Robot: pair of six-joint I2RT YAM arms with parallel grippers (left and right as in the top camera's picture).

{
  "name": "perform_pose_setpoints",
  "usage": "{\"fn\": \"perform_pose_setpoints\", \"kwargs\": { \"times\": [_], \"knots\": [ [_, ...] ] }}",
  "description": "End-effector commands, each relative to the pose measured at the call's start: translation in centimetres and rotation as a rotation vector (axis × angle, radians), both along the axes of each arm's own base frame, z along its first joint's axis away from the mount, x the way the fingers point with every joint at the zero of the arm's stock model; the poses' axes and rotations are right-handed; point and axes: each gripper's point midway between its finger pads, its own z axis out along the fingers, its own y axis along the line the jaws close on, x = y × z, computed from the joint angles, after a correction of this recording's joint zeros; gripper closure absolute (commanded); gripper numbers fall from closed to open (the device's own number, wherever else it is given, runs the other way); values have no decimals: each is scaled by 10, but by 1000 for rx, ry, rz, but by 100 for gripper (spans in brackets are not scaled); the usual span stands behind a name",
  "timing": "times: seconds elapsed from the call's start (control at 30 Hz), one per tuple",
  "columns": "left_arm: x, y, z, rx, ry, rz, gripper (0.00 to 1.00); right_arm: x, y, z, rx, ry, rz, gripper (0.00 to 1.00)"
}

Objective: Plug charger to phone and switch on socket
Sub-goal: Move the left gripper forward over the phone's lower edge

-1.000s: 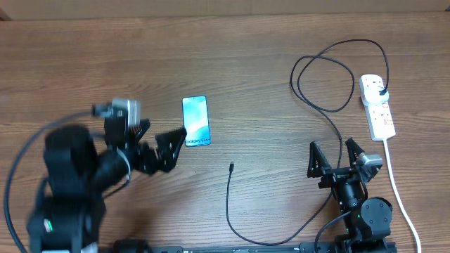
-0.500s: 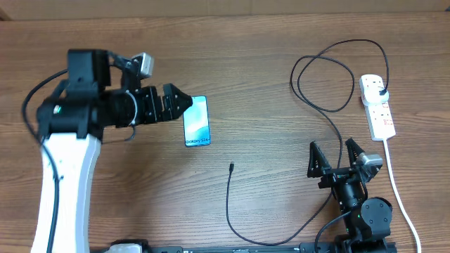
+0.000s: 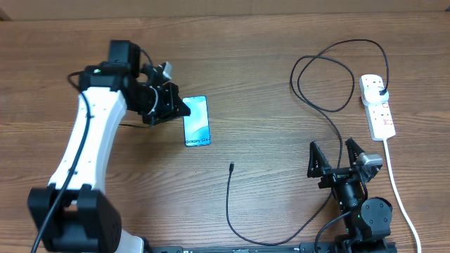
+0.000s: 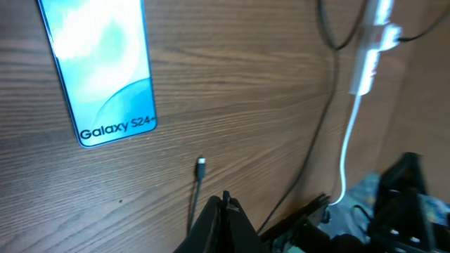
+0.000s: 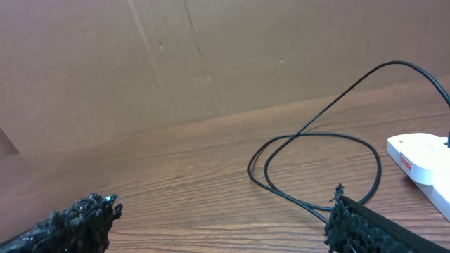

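Note:
The phone (image 3: 197, 121) lies flat with its cyan screen lit, left of the table's centre; in the left wrist view the phone (image 4: 104, 67) shows "Galaxy S24+". My left gripper (image 3: 181, 107) hovers at the phone's upper left edge, shut with nothing between its fingers (image 4: 226, 211). The charger, a thin black cable (image 3: 228, 200), ends in a tiny connector tip (image 3: 231, 166) below and right of the phone; the same tip (image 4: 201, 163) shows in the left wrist view. It loops right and up to a black plug in the socket (image 3: 377, 107). My right gripper (image 3: 334, 159) stands open near the front edge.
A thick white cord (image 3: 398, 190) runs from the socket down the right side toward the front edge. Black cable loops (image 5: 316, 169) lie ahead of my right gripper (image 5: 221, 225), with the socket's end (image 5: 422, 156) to their right. A brown wall stands behind the table.
My left arm has swung from the front left up and right to the phone's upper left edge. Its jaws were open and are now shut. The right arm has not moved.

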Motion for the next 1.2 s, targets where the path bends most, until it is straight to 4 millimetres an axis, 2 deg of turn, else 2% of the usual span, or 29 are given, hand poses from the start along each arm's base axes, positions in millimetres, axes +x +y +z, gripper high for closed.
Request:
{"fn": "perform_pose_setpoints", "kwargs": {
  "times": [0.0,0.2,0.5,0.6,0.67,0.77,0.83,1.17],
  "knots": [
    [2,-1,-15,81,27,-9,96,0,-1,-1,-15,-10,-7,0],
    [0,-6,-38,180,63,-39,96,0,-1,-1,-15,-10,-7,0],
    [1,0,-57,376,88,41,95,0,-1,-1,-15,-10,-7,0],
    [3,-2,-59,429,75,68,84,0,-1,-1,-15,-10,-7,0],
    [4,-5,-60,453,61,75,71,0,-1,-1,-15,-10,-8,0],
    [3,-13,-62,474,37,52,41,0,-1,-1,-15,-10,-8,0],
    [3,-17,-62,492,20,43,0,0,-1,-1,-15,-10,-8,0],
    [5,-23,-63,511,-11,30,0,0,-1,-1,-15,-10,-8,0]
  ]
}}
